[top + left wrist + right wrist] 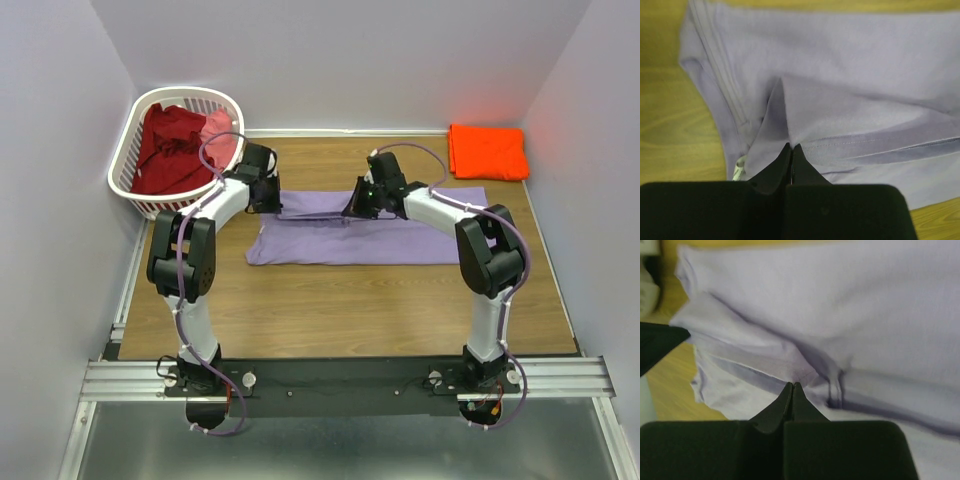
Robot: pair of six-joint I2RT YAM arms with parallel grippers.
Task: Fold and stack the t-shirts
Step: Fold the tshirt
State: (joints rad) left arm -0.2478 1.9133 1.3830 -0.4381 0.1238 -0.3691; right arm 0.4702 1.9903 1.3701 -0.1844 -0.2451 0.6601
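A large lavender t-shirt [360,240] lies spread across the middle of the wooden table. My left gripper [272,197] sits at its far left edge, and in the left wrist view its jaws [791,146] are shut on a raised ridge of the lavender cloth [850,65]. My right gripper [352,207] is in from the shirt's far edge near the middle, and the right wrist view shows it [792,385] shut on a fold of the same cloth [865,305]. A folded orange t-shirt [488,152] lies at the back right. Dark red [168,150] and pink [220,135] t-shirts are bunched in the basket.
The white slotted laundry basket [128,185] stands at the back left, close to my left arm. Bare wood table [350,310] lies between the lavender shirt and the arm bases. Walls close in the left, back and right sides.
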